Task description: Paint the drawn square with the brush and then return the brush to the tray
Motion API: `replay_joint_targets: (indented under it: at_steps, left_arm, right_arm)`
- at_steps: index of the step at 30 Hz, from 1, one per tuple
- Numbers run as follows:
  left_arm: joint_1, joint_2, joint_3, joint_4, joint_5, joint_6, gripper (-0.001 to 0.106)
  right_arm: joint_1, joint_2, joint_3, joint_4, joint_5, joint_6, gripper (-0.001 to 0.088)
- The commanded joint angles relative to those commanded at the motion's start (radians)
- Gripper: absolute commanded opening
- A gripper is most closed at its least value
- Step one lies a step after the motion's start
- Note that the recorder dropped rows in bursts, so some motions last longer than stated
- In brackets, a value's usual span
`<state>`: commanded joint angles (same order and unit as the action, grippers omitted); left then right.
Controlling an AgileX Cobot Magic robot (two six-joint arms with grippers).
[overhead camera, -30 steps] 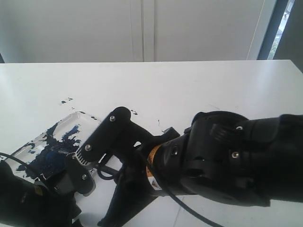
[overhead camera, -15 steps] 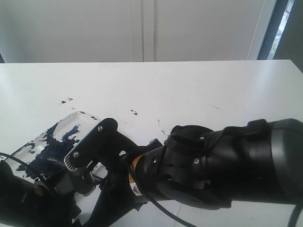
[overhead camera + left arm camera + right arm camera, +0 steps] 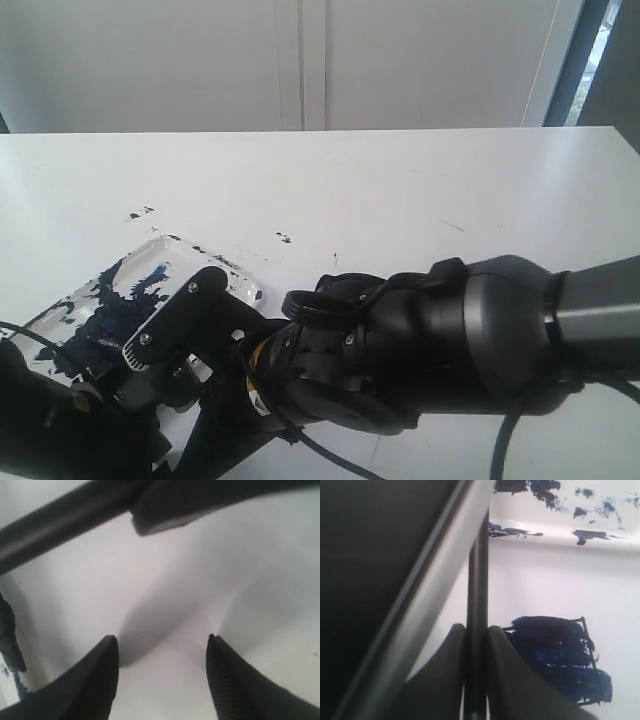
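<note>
Right wrist view is the only one that really tells you anything here. The right gripper (image 3: 476, 628) has both fingers pressed onto the brush (image 3: 479, 570), clamped on the thin black handle. The handle runs up toward the tray (image 3: 555, 530) rim, and its tip is cut off, so no idea if the bristles touch anything. Just beside the fingers sits the drawn square (image 3: 555, 660), smeared dark blue over most of what shows, with one corner tucked behind a finger. A big blurry dark shape with a pale edge fills the other half of that view. Might be the other arm, can't say.

From the exterior camera, the right arm (image 3: 420, 340) reaches across the middle and blocks pretty much everything low down. Square and brush are both hidden there, and only the tray's far part with its blue blotches peeks out. The left arm (image 3: 50, 425) is mostly cropped at the corner.

The left gripper (image 3: 161, 639) has its fingers spread apart over white surface with nothing between them.
</note>
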<state>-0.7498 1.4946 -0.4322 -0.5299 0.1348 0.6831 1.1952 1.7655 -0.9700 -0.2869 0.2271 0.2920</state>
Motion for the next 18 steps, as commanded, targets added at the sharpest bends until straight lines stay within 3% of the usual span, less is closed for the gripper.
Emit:
replay_joint_targets:
  at_steps: [5, 14, 18]
  left_arm:
    - [0.000, 0.000, 0.000, 0.000, 0.000, 0.000, 0.058]
    - [0.000, 0.000, 0.000, 0.000, 0.023, 0.000, 0.058]
    - [0.000, 0.000, 0.002, 0.000, 0.023, 0.000, 0.058]
  right_arm:
    - [0.000, 0.000, 0.000, -0.002, 0.002, 0.000, 0.0014]
    - [0.000, -0.002, 0.000, -0.002, 0.004, 0.000, 0.0275]
    - [0.000, -0.018, 0.000, -0.007, 0.004, 0.002, 0.0330]
